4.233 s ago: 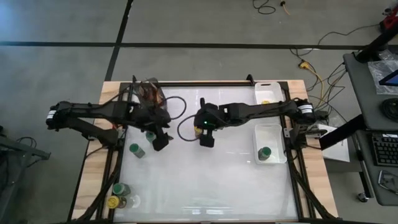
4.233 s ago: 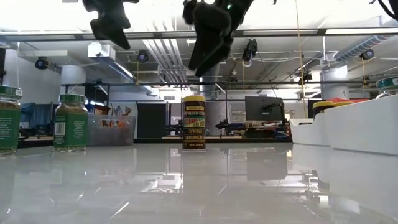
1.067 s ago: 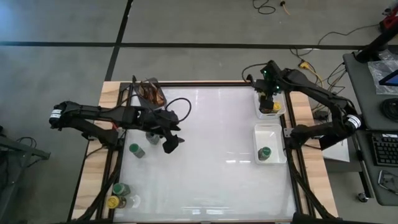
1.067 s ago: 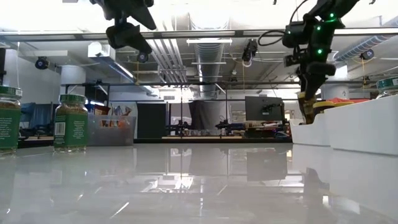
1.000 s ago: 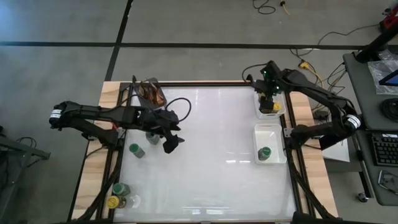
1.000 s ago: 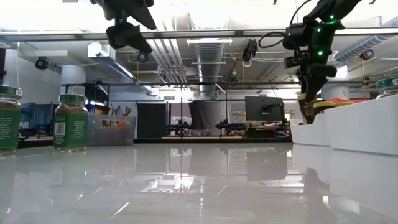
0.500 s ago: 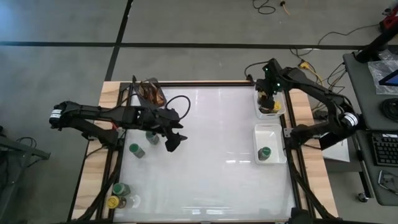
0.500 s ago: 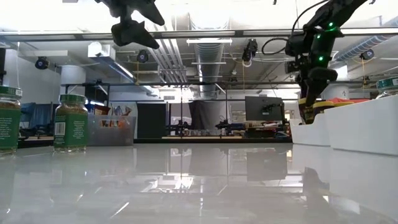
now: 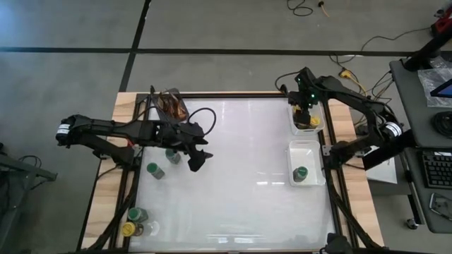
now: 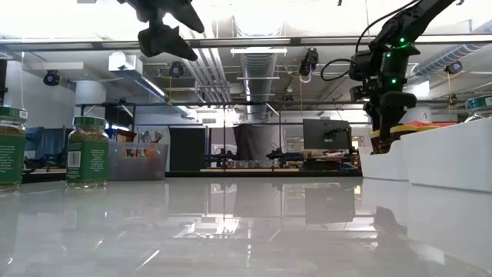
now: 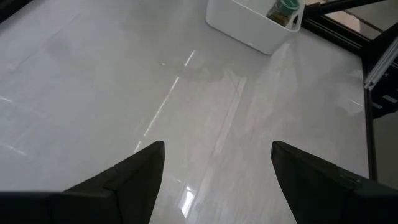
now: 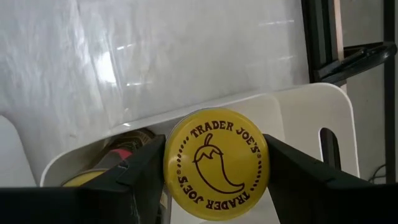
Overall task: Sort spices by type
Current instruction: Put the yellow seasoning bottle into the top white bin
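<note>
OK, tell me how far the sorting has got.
Done: a green jar sits in the near tray. In hand: the right gripper holds a yellow jar in the far tray. Left: several jars wait on the table's left; the left gripper hovers open, empty.

Bright, even overhead light with strong glare on the glossy table

The white table (image 9: pixel 233 183) shone almost blown out from above, and in the low view it mirrored the ceiling lights (image 10: pixel 254 54) and the room behind as soft, smeared reflections. Pale glare streaks crossed the surface in the left wrist view, where that arm's own fingers (image 11: pixel 130 180) looked dark and softly out of focus. Shadows were faint and diffuse. The yellow lid (image 12: pixel 216 163) filled the right wrist view sharply, its lettering legible.
</note>
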Available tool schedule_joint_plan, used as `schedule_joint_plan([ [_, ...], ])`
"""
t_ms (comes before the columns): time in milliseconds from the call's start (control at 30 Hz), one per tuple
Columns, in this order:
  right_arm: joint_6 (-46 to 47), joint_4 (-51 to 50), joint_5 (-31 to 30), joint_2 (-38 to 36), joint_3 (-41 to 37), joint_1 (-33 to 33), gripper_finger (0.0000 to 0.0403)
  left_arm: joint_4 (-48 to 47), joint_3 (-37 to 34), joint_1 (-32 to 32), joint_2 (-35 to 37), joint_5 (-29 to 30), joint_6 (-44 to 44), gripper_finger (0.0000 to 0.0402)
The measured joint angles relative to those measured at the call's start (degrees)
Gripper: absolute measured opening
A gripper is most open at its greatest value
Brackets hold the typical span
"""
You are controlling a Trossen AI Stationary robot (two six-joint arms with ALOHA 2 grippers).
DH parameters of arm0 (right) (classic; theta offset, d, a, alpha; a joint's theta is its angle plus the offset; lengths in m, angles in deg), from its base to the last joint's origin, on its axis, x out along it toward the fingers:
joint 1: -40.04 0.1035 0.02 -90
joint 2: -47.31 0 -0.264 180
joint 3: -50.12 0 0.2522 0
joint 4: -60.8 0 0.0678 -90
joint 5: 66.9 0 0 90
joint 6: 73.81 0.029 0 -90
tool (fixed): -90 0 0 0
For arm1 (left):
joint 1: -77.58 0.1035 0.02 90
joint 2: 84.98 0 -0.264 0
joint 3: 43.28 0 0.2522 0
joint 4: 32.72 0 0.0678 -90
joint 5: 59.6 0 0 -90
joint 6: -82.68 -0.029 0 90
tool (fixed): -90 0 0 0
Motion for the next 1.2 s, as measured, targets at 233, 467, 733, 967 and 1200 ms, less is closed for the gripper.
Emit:
schedule_joint_plan([
  [233,0.7,0.0,-0.3,0.0,0.0,0.0,0.025,0.1,0.0,0.0,0.0,0.2,0.0,0.0279],
  [467,0.9,0.1,-0.6,0.3,0.0,0.0,0.0273,0.0,0.0,0.0,0.0,1.5,-0.4,0.0279],
  [733,3.1,-1.6,-0.6,-0.9,2.3,0.0,0.0302,0.0,0.0,0.0,0.0,1.5,-0.3,0.0279],
  [967,8.2,-4.3,0.1,-1.0,6.2,0.0,0.0318,0.0,0.0,0.0,0.0,3.0,-0.7,0.0279],
  [1200,24.2,-4.3,-1.8,0.6,11.5,-0.3,0.0296,0.0,0.0,0.0,0.0,3.0,-0.7,0.0279],
])
